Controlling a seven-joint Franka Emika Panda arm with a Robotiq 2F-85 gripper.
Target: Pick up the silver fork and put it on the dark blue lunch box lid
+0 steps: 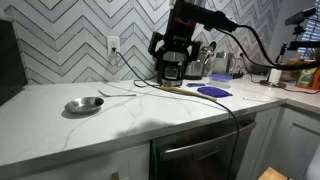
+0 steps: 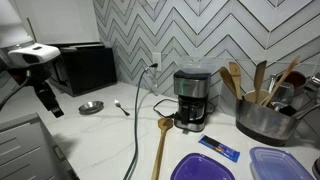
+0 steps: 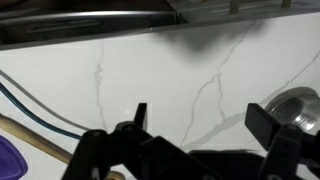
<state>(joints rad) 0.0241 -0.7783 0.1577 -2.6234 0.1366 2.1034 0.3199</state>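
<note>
The silver fork (image 2: 121, 108), thin and glossy, lies flat on the white veined stone bench (image 2: 90, 138) left of centre, just right of the shallow round metal bowl (image 2: 91, 107) and well apart from the flat, round-cornered dark blue lunch box lid (image 2: 200, 168) at the bottom edge. In the wrist view the gripper (image 3: 197, 118) hangs empty, its black fingers spread wide over bare bench, with no fork in sight. The fork is probably light, stiff and slippery, sitting low on hard stone, so pinching across the narrow handle near its middle seems best.
</note>
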